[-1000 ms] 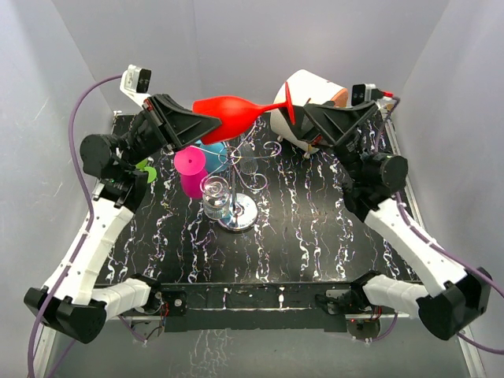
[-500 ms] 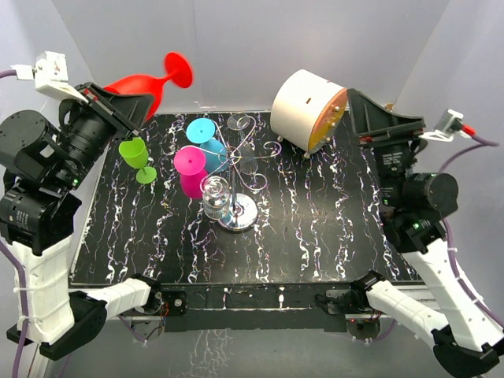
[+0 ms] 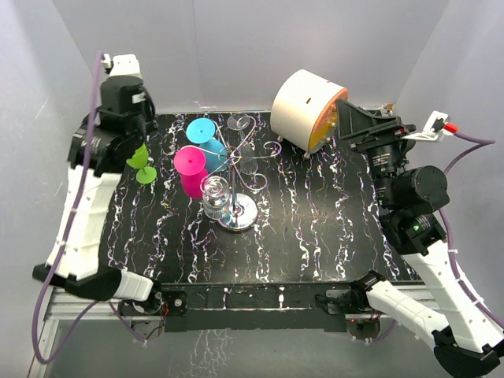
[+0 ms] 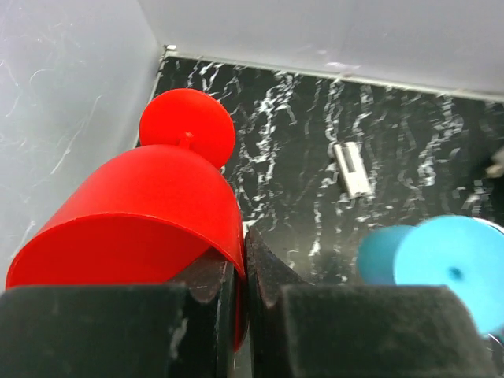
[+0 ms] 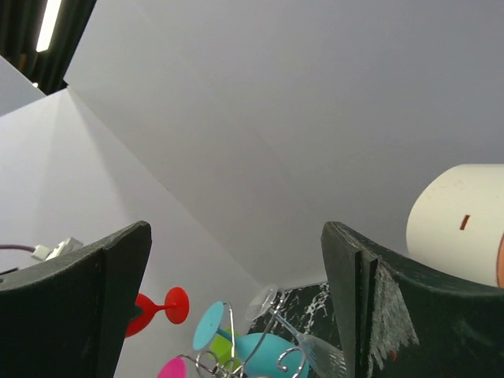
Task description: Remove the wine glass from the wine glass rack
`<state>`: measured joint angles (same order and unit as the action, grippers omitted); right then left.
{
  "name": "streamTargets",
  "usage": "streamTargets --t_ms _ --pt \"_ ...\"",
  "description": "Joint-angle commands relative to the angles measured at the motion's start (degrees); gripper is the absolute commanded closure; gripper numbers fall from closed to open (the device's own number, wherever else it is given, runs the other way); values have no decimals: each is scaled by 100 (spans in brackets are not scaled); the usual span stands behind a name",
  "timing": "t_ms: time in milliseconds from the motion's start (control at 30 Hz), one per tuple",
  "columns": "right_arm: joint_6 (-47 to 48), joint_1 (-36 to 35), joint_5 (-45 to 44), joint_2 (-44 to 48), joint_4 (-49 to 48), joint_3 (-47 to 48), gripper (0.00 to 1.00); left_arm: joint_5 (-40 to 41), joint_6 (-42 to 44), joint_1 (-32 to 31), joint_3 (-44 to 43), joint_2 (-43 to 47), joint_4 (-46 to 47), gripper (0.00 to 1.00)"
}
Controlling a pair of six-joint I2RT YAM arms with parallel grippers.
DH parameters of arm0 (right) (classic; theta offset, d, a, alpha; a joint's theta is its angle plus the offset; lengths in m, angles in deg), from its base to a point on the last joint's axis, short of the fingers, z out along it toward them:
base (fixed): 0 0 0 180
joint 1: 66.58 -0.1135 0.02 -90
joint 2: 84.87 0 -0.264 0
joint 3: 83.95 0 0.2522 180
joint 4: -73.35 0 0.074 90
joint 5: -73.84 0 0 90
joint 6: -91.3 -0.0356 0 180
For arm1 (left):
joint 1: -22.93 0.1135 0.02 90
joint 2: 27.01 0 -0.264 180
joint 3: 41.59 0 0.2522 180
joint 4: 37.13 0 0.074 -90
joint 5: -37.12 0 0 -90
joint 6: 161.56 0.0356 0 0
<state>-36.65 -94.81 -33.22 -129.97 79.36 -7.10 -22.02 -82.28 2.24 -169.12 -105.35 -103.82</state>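
Pinching rim of red plastic wine glass [image 4: 150,213] in left gripper [image 4: 244,272], clenched (bowl filling lower left of left-wrist frame). Holding it well apart from silver wire rack [image 3: 240,169], centre of top frame. Showing right gripper [image 5: 236,295] spread wide, grasping nothing.

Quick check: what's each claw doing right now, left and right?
Left claw: closed on the rim of the red wine glass.
Right claw: open, holding nothing.
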Motion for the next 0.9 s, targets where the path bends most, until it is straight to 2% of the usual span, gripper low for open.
streamTargets --t_ms 0,233,667,867 --pt "501 13 -135 179 97 39 11 622 377 139 -43 -552 193 100" --pt "967 10 -191 371 128 -10 8 -855 281 1021 -494 -1504 515 100" --pt "1070 10 -207 515 283 -146 4 -1638 486 1445 -1074 -2822 901 100" --pt "1067 10 -92 459 326 -63 4 -1987 262 1721 -1667 -3528 633 99"
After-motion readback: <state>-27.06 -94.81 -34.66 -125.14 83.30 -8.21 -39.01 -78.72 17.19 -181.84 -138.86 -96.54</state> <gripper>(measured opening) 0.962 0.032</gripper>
